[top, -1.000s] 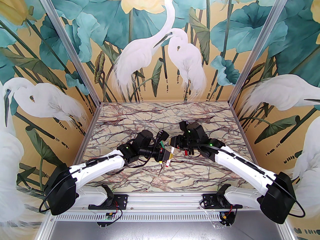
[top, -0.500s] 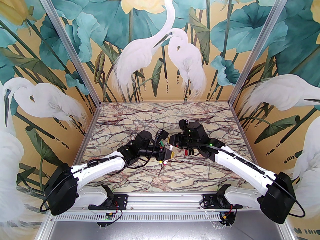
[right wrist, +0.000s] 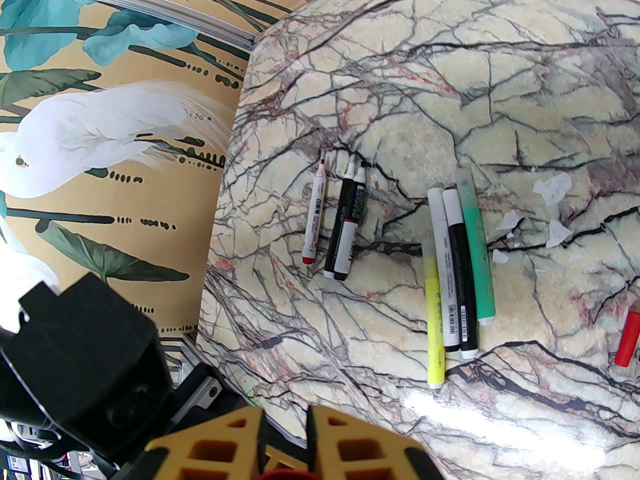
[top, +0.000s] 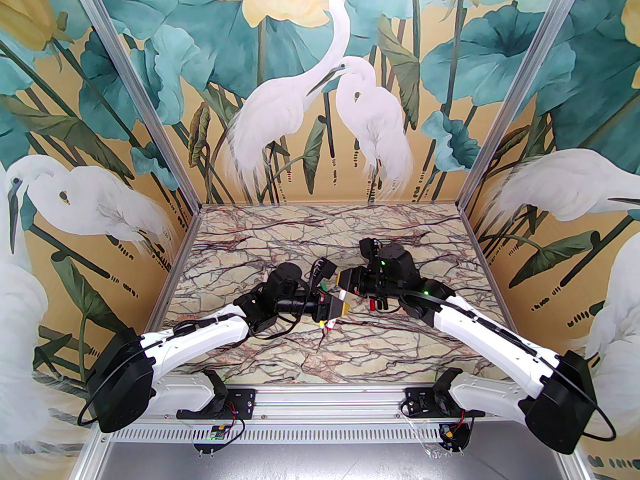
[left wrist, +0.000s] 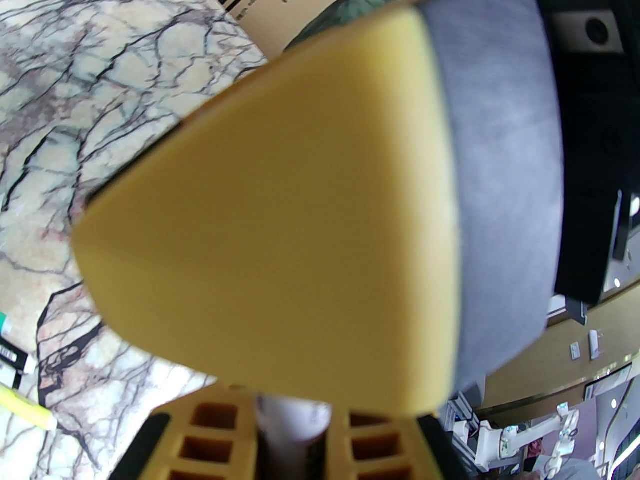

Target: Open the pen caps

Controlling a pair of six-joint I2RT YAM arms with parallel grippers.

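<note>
A white pen (top: 342,296) hangs tilted above the table between both grippers. My left gripper (top: 334,313) is shut on its barrel, and in the left wrist view the white barrel (left wrist: 292,410) sits between my yellow fingers (left wrist: 210,433). My right gripper (top: 346,288) is shut at the pen's upper end; something red, apparently the pen's cap (right wrist: 285,475), shows between its fingers (right wrist: 345,448). Several uncapped pens lie in the right wrist view: a red-and-white one (right wrist: 314,218) and black-and-white ones (right wrist: 345,228); the yellow (right wrist: 434,318), white (right wrist: 442,268), black (right wrist: 462,278) and green (right wrist: 475,253) ones are capped. A loose red cap (right wrist: 627,338) lies to their right.
Small red and black caps (top: 377,305) lie under the right arm. White paper scraps (right wrist: 552,188) are scattered beyond the green pen. The marbled table (top: 320,228) is bounded by painted walls at the back and sides. The right gripper's yellow finger (left wrist: 280,218) looms close to the left wrist camera.
The right gripper has moved left, closer to the left gripper. The pen's lower end sticks out less below the left gripper than a second ago.
</note>
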